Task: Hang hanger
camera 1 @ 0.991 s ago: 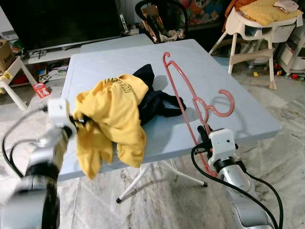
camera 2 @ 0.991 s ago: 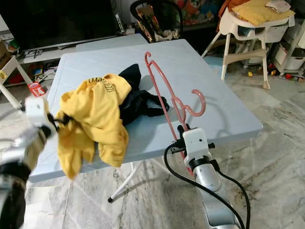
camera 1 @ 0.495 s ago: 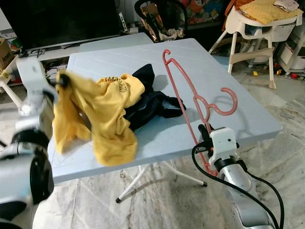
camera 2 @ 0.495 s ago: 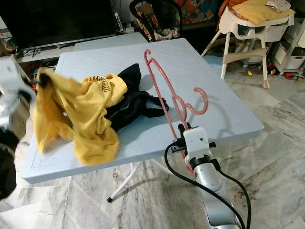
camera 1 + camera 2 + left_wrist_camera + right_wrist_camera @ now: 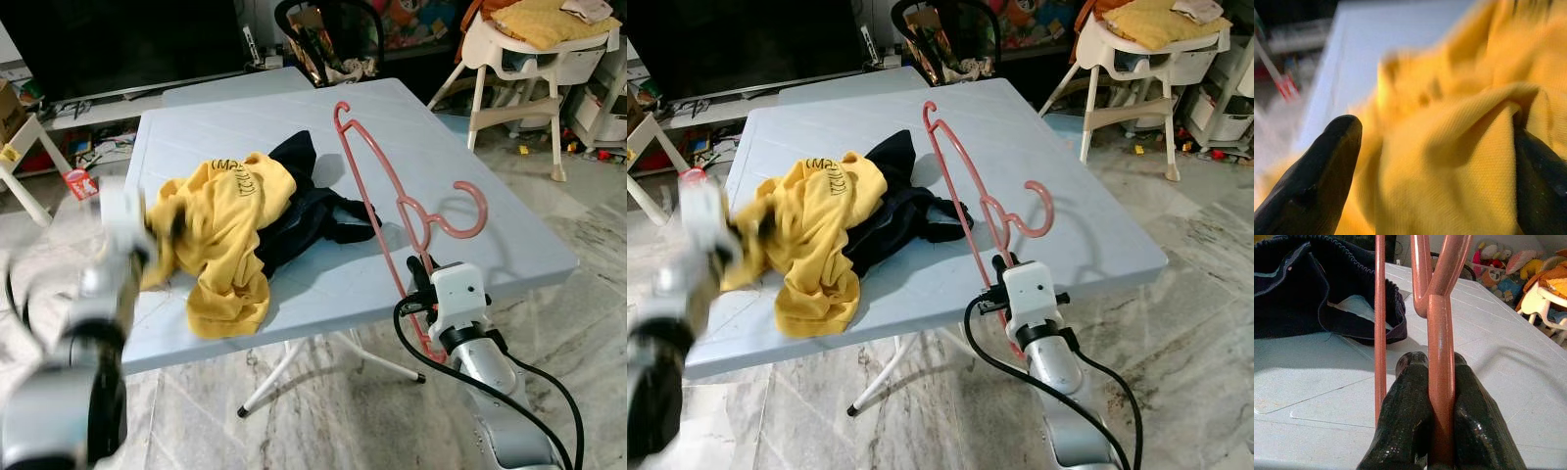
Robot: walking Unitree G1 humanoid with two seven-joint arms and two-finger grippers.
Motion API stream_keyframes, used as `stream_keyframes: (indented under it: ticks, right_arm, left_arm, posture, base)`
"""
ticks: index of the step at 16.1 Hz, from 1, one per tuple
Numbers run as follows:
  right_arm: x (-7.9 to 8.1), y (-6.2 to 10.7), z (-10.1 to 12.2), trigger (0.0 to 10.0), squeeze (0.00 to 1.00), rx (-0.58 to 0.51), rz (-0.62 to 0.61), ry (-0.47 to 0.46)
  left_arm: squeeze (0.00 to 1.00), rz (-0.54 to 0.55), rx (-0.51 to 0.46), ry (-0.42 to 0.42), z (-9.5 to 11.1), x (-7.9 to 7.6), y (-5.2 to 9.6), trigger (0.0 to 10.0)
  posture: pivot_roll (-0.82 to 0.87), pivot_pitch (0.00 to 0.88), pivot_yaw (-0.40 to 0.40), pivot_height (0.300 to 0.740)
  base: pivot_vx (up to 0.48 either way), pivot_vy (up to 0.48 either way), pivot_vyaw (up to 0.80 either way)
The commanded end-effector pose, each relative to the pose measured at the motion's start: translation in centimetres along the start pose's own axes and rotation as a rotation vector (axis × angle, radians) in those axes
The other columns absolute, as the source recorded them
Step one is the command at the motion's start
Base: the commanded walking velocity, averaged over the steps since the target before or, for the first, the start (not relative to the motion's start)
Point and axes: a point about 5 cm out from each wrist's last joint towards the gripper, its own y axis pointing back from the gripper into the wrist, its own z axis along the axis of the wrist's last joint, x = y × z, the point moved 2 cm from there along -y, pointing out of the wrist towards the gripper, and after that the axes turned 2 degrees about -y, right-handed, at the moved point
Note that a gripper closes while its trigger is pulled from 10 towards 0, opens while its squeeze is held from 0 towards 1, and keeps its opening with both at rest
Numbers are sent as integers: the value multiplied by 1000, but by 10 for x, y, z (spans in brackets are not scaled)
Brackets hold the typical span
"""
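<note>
At five o'clock off the tabletop (image 5: 490, 211), the right gripper (image 5: 1430, 382) clamps its jaws on the pink hanger (image 5: 377, 201), held upright, while the left gripper (image 5: 162, 230) is open at the yellow shirt (image 5: 225, 230) beside dark clothing (image 5: 313, 206); dressing the hanger seems next.

The left tool (image 5: 174, 227) has come back down from the upper left of the frame to the middle left, blurred. The yellow shirt (image 5: 227, 235) it pinched was lifted and spread out; now it lies bunched lower on the counter (image 5: 470, 196), partly over the dark cloth (image 5: 313, 211).
</note>
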Motion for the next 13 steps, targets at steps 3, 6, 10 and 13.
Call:
stream_keyframes:
  ticks: [3, 6, 10, 13]
  right_arm:
    - [4, -2, -8, 10000, 0, 42, 27, -3]
    - [3, -4, -9, 10000, 0, 43, 30, -1]
    - [8, -6, -9, 10000, 0, 41, 43, -7]
    - [11, -11, -8, 10000, 0, 35, 55, -9]
  left_arm:
    - [1000, -55, 31, 47, -18, -5, 7, 10000]
    - [1000, -68, -73, 78, 2, -3, 12, 10000]
    - [1000, -175, -50, -18, 4, -17, 39, 10000]
    - [522, -248, -56, -66, 4, -35, 61, 10000]
  posture:
    - [-98, 45, 67, 740]
    - [-83, 33, 65, 740]
    - [-54, 28, 59, 740]
    - [-41, 24, 59, 740]
  base:
    - [0, 0, 0]
    - [0, 0, 0]
    - [0, 0, 0]
    - [0, 0, 0]
